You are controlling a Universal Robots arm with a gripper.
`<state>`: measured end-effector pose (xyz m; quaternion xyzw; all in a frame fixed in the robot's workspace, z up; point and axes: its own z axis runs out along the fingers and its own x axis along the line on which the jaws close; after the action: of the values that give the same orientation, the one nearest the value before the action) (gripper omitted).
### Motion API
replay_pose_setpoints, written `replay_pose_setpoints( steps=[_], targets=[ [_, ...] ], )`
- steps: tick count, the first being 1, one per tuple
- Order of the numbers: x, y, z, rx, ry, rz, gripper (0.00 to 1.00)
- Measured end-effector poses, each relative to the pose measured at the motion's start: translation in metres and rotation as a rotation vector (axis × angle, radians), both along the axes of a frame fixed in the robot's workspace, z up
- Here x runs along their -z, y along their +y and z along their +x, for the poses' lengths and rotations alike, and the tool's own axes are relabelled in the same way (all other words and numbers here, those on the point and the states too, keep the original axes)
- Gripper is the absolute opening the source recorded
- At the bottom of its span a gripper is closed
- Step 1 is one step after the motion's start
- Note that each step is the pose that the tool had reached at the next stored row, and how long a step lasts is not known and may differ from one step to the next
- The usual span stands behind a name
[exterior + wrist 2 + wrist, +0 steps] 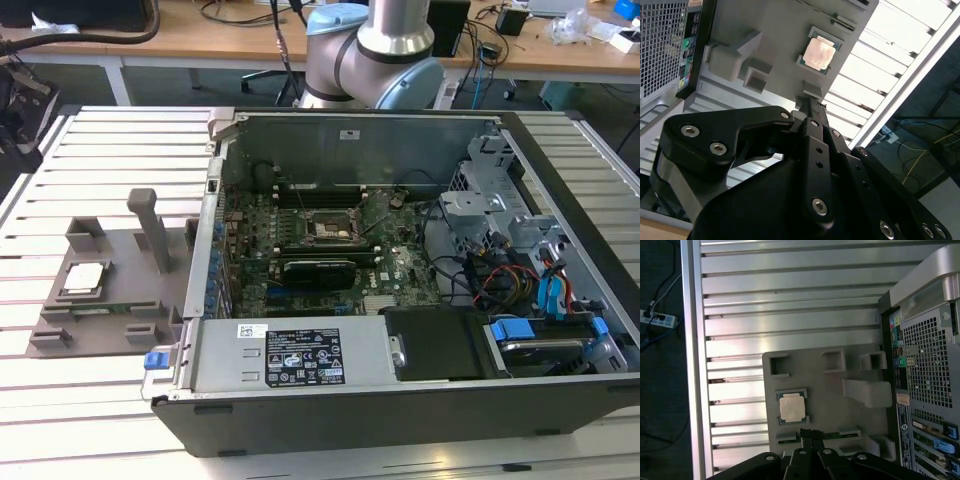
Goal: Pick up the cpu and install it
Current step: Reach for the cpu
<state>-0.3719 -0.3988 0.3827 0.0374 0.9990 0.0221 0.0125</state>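
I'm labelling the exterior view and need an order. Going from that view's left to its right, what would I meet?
Small flat square silvery cpu → upright grey plastic post → black square socket frame → blue plastic drive handle.

Seen at the top centre of the exterior view, the robot arm (350, 65) has silver-grey metal tubes and joints capped in pale blue. In the second wrist view, its gripper (809, 102) is a matte black linkage of rounded plates studded with silver hex-socket screws (691, 131).
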Motion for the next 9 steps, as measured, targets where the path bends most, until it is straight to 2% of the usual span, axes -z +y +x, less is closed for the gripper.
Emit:
replay_pose_setpoints(
  steps=[9],
  targets=[
    [0.0005, 0.0000, -0.0127, 0.000, 0.0001, 0.0000, 0.11]
  ],
)
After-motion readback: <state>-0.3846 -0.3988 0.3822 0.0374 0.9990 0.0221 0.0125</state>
